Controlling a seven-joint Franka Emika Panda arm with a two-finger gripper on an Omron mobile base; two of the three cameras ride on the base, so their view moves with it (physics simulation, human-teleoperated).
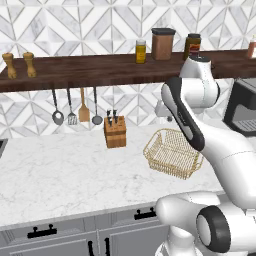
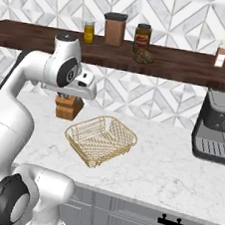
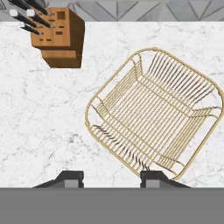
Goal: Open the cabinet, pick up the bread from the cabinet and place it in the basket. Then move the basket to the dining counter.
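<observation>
From the left base view we see the basket (image 1: 172, 153) sitting empty on the marble worktop (image 1: 60, 170). Right base view, bread (image 2: 143, 56) sits on the wooden shelf (image 2: 181, 61). Hand view: gripper (image 3: 112, 178) spread and empty above the basket; it looks light and stiff, so we'd pinch the rim.

A wooden knife block (image 1: 115, 132) stands on the marble worktop (image 1: 55, 175), utensils (image 1: 75, 114) hanging behind.

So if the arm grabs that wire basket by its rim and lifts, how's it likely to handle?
The basket is open wire mesh with nothing in it, so it is probably light for its size. The thicker rim suggests it holds its shape, though thin wires may flex slightly. Gripped at one edge, its wide flared body would likely tilt down on the far side; pushed across the marble worktop, it would probably slide.
</observation>
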